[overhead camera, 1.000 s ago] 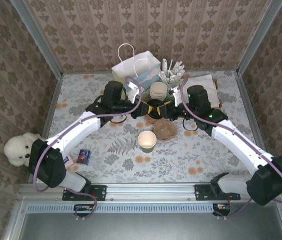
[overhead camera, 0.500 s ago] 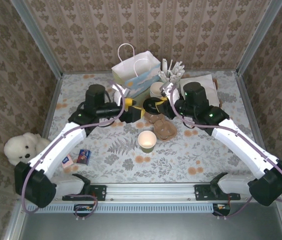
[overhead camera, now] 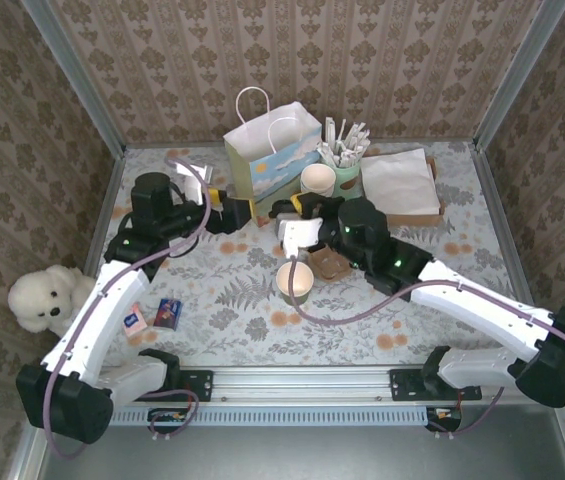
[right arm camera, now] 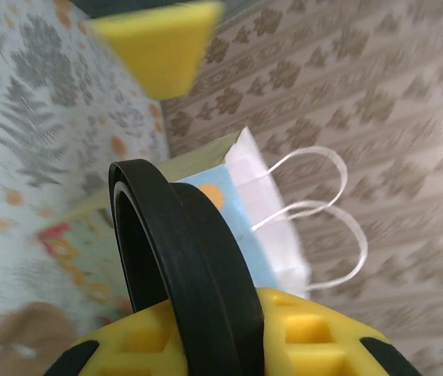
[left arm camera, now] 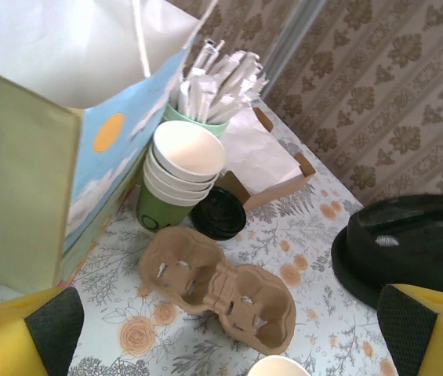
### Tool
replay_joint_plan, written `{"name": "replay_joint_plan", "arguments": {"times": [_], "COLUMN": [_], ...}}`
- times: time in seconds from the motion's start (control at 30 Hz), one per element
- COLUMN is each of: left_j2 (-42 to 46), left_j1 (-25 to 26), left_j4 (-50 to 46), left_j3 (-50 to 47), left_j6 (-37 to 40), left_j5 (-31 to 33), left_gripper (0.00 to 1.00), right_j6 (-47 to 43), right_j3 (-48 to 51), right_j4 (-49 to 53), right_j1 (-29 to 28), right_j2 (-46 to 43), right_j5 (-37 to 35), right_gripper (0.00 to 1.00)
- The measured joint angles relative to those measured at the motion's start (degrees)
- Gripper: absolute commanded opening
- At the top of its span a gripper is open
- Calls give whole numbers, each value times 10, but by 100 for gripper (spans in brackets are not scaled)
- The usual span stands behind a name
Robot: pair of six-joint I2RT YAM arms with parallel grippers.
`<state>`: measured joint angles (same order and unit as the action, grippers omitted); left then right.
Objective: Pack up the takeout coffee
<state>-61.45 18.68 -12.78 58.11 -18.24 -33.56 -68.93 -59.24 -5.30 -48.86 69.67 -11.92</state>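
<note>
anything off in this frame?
Nothing spilled or tipped. Two oddities: the right gripper pinches the black lid so that it looks edge-on rather than flat, and a white plush bear sits off the table at its left edge.

Left hand [overhead camera: 234,212] wide open, arm bent toward centre. Right hand [overhead camera: 300,208] pinched on black lid [right arm camera: 182,274], arm stretched toward centre.

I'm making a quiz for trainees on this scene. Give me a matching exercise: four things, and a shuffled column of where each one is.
Things:
1 black lid
2 carrier tray
3 paper bag
4 toy bear

Places:
A outside the table's left edge
B in the right gripper
C upright near the far edge
D flat beside the cream cup

Pairs: 1-B, 2-D, 3-C, 4-A.
</note>
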Motion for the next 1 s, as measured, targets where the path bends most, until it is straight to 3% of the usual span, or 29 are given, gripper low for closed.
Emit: {"name": "replay_joint_plan", "arguments": {"times": [0.2,0.43,0.73,1.0], "left_j2": [-7,-18,-55,-78], "left_j1": [-21,-27,-27,-26], "left_j4": [-69,-153,-271,-386], "left_j3": [65,113,179,228], "left_j6": [-6,33,114,196], "left_j5": [-23,-74,-167,-209], "left_gripper": [100,100,90,70], "right_j6": [-212,-347,-441,-479], "right_j3": [56,55,46,22], "right_j4": [-68,-73,-70,-81], "right_j1": [-7,-19,-51,-68], "right_j2": [0,-9,-10,-9], "right_j5": [19,53,109,133], "right_gripper": [0,0,0,0]}}
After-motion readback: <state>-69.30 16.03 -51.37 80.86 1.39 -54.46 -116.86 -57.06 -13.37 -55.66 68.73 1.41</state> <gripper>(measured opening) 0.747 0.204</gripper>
